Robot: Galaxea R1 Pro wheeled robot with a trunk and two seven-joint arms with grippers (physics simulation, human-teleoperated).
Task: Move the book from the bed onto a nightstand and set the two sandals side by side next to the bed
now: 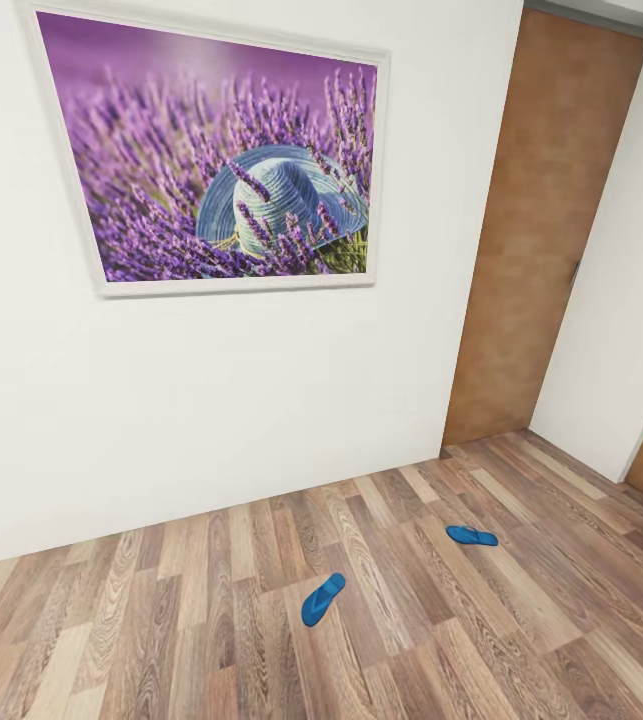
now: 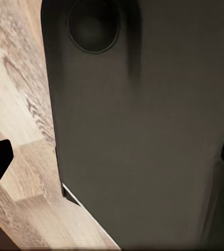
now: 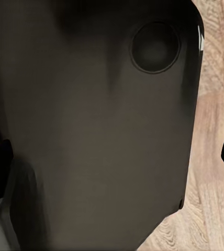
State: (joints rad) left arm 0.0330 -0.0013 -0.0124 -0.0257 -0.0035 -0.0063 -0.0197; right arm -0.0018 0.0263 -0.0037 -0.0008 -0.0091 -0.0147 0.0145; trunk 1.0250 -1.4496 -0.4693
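My left gripper (image 2: 114,157) and right gripper (image 3: 114,151) look spread, empty; head view shows two sandals (image 1: 322,599) (image 1: 472,536) apart below the painting (image 1: 223,150).

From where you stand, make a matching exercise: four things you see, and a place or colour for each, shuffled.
Things:
1. near sandal
2. far sandal
3. picture
4. door

Descriptions:
A. brown, right of the picture
B. purple flowers, hung on the wall
C. blue, on the floor, closer to the door
D. blue, on the floor, below the picture's right end

Pairs: 1-D, 2-C, 3-B, 4-A
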